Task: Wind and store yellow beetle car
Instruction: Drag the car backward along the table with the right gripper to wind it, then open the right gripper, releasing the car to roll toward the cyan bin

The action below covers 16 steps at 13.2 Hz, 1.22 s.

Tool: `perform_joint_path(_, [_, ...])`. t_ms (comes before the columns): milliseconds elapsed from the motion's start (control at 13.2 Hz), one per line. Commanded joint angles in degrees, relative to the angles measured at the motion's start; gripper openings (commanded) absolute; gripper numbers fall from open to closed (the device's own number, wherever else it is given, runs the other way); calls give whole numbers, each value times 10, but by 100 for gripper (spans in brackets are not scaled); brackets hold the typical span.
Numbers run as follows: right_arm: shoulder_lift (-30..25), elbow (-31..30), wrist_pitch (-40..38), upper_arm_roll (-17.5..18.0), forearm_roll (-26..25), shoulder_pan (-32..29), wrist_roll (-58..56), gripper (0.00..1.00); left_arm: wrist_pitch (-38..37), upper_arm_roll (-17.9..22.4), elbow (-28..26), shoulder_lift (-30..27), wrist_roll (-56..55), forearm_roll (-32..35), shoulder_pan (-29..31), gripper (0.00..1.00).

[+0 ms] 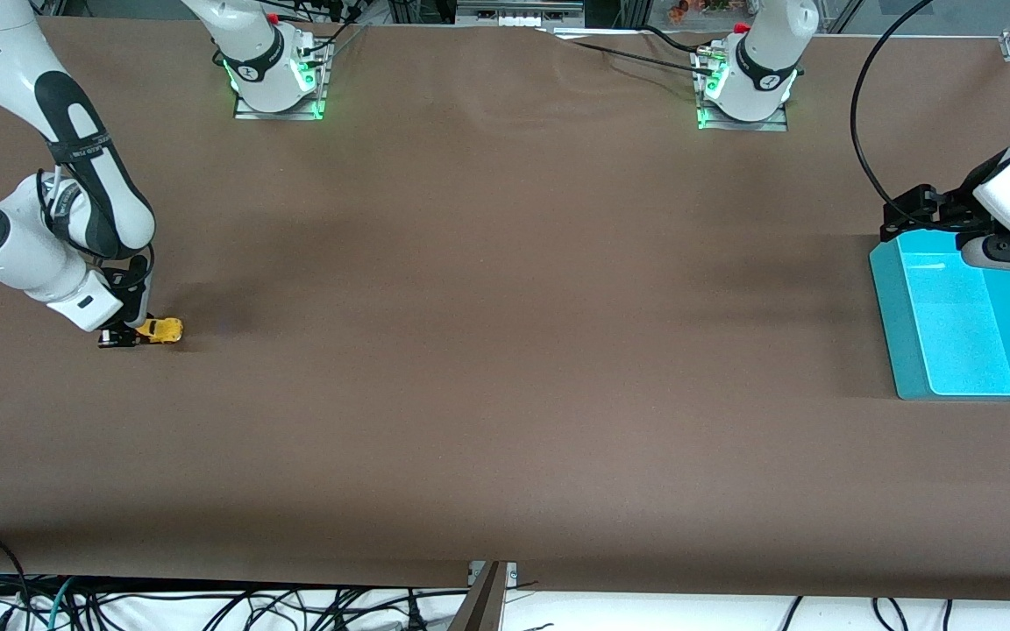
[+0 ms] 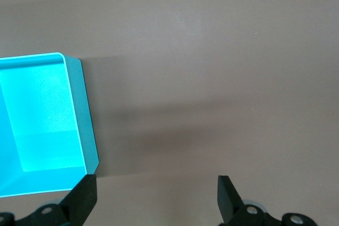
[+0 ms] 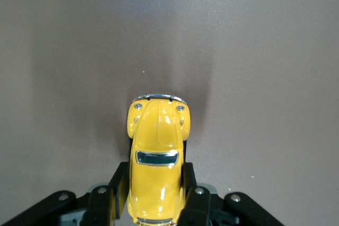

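The yellow beetle car (image 1: pixel 162 329) sits on the brown table near the right arm's end. My right gripper (image 1: pixel 126 335) is down at the table and shut on the car's rear half. In the right wrist view the car (image 3: pixel 157 160) lies between the two fingers (image 3: pixel 192 189), which press on its sides, and its rounded nose points away from the wrist. My left gripper (image 1: pixel 917 210) is open and empty over the edge of the turquoise bin (image 1: pixel 899 324) that lies toward the arms' bases. Its fingers (image 2: pixel 228 197) stand wide apart in the left wrist view.
The turquoise bin (image 2: pixel 79 109) stands at the left arm's end of the table and holds nothing that I can see. The brown table (image 1: pixel 505 350) spreads between the car and the bin. Cables hang below the table's edge nearest the front camera.
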Motion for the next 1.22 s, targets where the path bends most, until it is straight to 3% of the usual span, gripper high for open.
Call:
perform_joint_path(0, [40,-2,6,6,8,-7,-9,75,-15,-1,19,9,13,-1,3,100])
perform_joint_path(76, [39,7,3,9,12,-6,-8,100,-15,-1,19,9,13,-1,3,100])
perform_joint_path(836, [27,52,-57,21,16,-4,-4,100,-15,-1,19,9,13,-1,3,100])
perform_joint_path(1140, [5,103,-135,45,16,-3,125,100,-15,-1,19,9,13,-1,3,100])
